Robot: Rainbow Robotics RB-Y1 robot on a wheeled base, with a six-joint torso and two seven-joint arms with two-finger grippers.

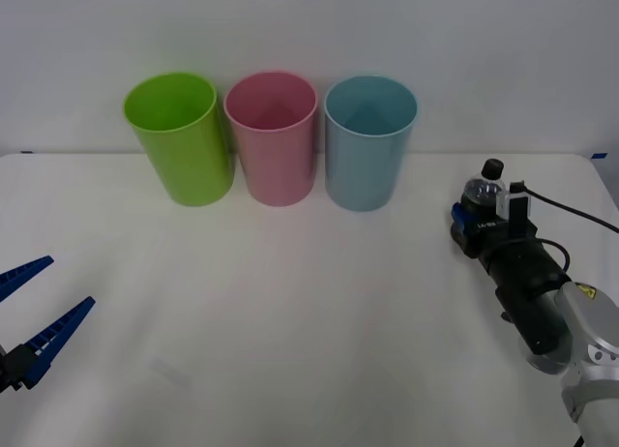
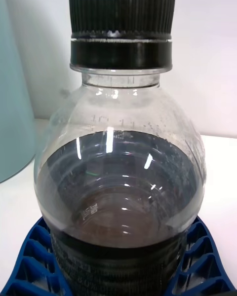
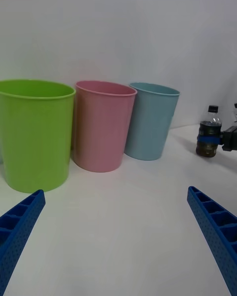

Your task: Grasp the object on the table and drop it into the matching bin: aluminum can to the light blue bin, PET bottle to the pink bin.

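Clear plastic, domed at the shoulder and ribbed lower down, makes up the PET bottle (image 2: 118, 177), which stands upright on the white table (image 1: 290, 350) at its right side, to the right of the bin row and a little nearer the robot. Dark brown-black liquid fills it to just below the shoulder, and a black ridged screw cap (image 2: 122, 22) tops the neck. The right gripper (image 1: 481, 218) is clenched around the bottle's lower body, its blue ribbed fingers (image 2: 29, 266) pressed against both sides; from the left wrist view a blue band of finger crosses the bottle (image 3: 210, 139) at mid-height.

Nearest to it stands the light blue bin (image 1: 369, 142), apart from the bottle with bare table between them. Just beside that, on its left, is the pink bin (image 1: 272, 137), and next again the lime green bin (image 1: 179, 137); all three are tall, smooth, slightly tapered round cups, open-topped and close together along the table's far edge before a plain pale wall. Between the bottle and the pink bin stands the light blue bin.

Well away at the table's left near corner, the left gripper (image 1: 34, 316) hovers with its blue perforated fingers (image 3: 212, 227) spread wide, holding nothing.
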